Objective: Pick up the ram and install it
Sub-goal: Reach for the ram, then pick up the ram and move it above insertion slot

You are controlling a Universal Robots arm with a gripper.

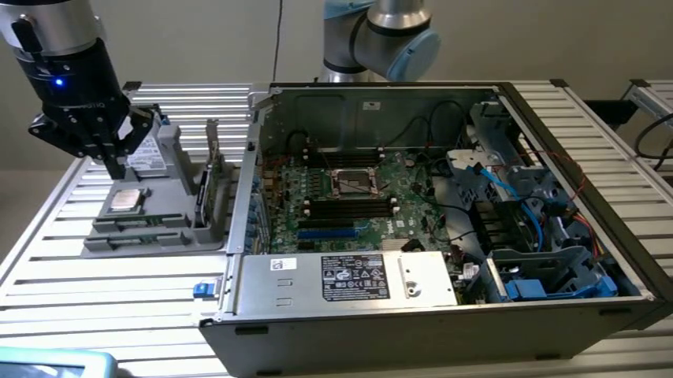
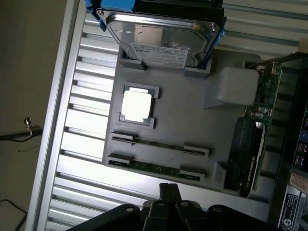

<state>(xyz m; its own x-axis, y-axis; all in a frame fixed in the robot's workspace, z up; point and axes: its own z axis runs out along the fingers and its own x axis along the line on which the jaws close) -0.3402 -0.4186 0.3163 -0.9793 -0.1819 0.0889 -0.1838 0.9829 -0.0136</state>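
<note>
Gripper (image 1: 113, 167) shut tight, empty, touching nothing, above gray tray (image 2: 185, 120), nearest ram (image 2: 154, 166) just ahead of tips, 2nd ram (image 2: 159, 144) beyond, CPU (image 2: 137, 105) further.

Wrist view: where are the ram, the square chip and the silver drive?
ram (image 2: 159, 144), wrist view, middle of one stick's top edge.
square chip (image 2: 137, 105), wrist view, centre of its pale lid.
silver drive (image 2: 160, 32), wrist view, centre of its metal face.
</note>
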